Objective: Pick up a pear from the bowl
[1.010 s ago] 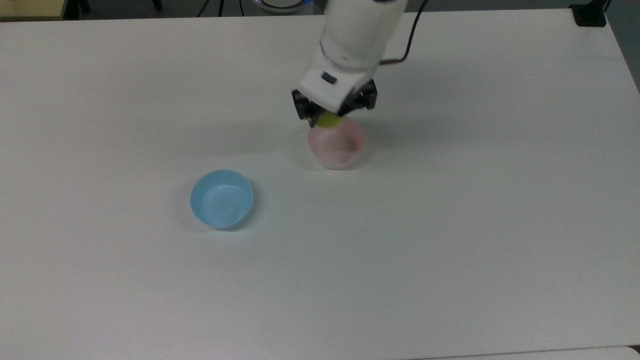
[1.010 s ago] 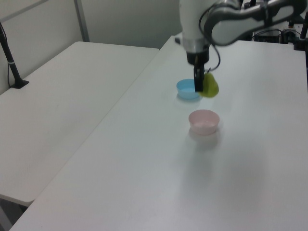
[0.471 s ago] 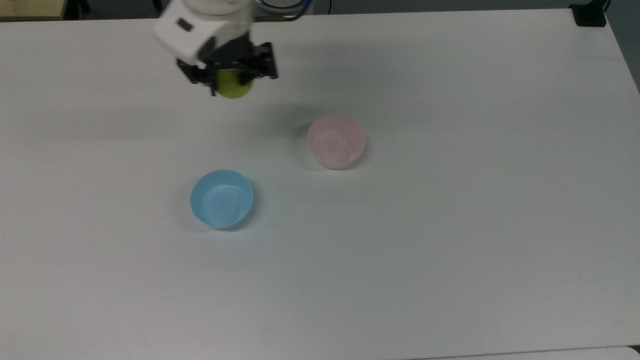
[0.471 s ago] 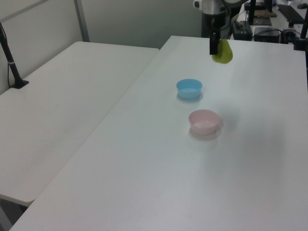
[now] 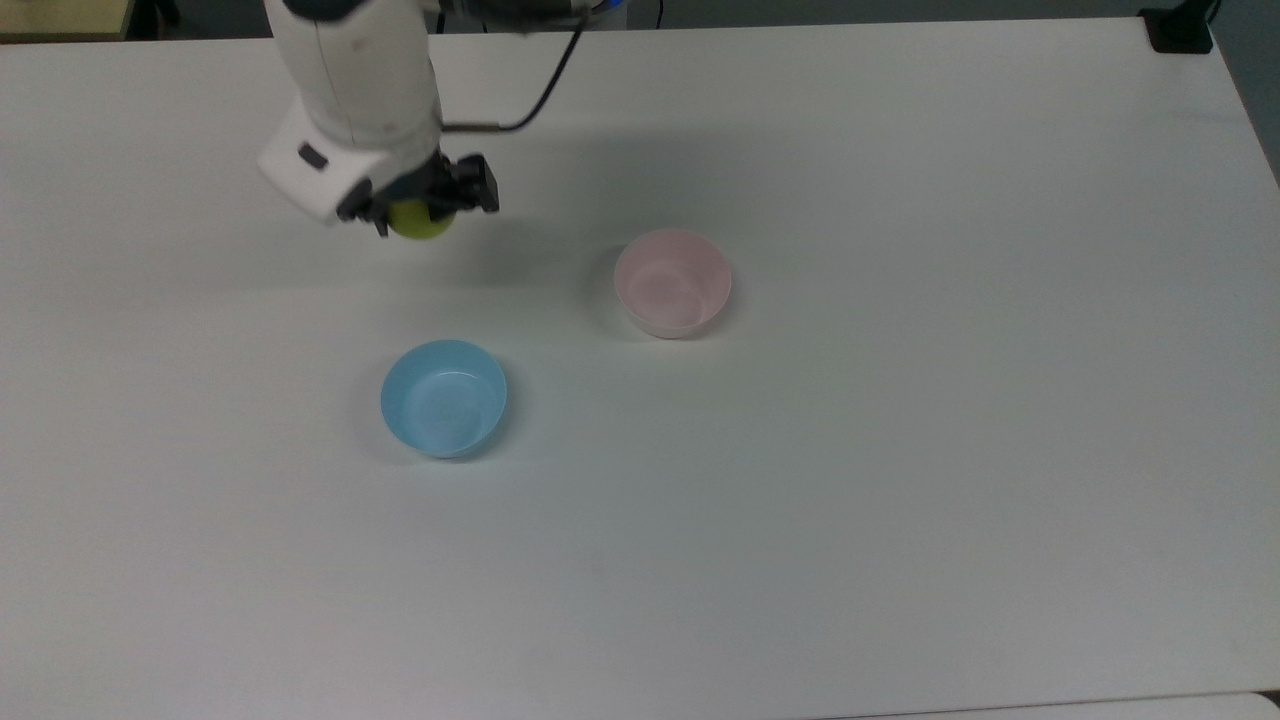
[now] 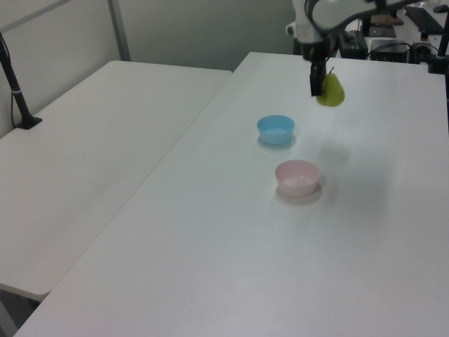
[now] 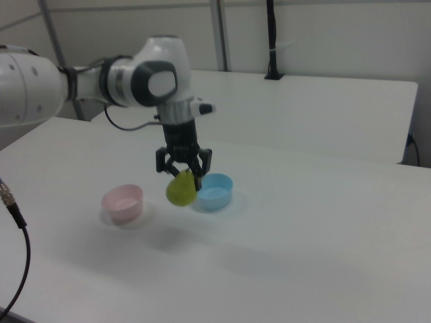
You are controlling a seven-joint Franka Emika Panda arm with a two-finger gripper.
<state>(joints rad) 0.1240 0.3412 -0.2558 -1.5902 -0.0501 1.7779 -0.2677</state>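
Top view: gripper [image 5: 420, 212], fingers clenched on the pear [image 5: 421, 221], held above the white table [image 5: 900, 480] toward its far edge, on the top view's left. The bowl [image 5: 672, 283], pale pink, stands empty near the table's middle, well apart from the pear, on the top view's right of it. Light blue bowl [image 5: 443, 397], also empty, sits nearer the table's near edge, below the gripper in the picture.

Left view: gripper [image 6: 319, 83] hangs over the far part of the table [image 6: 210, 267], the pear [image 6: 330, 91] in its grasp, clear of the surface. The bowl [image 6: 297, 177] lies nearer the camera; light blue bowl [image 6: 276, 129] between the two in depth.

Right view: gripper [image 7: 183, 169] points down, the pear [image 7: 181, 189] gripped at its narrow upper part, wide end lowest. The bowl [image 7: 122, 202] on the right view's left; light blue bowl [image 7: 214, 191] just behind the pear.
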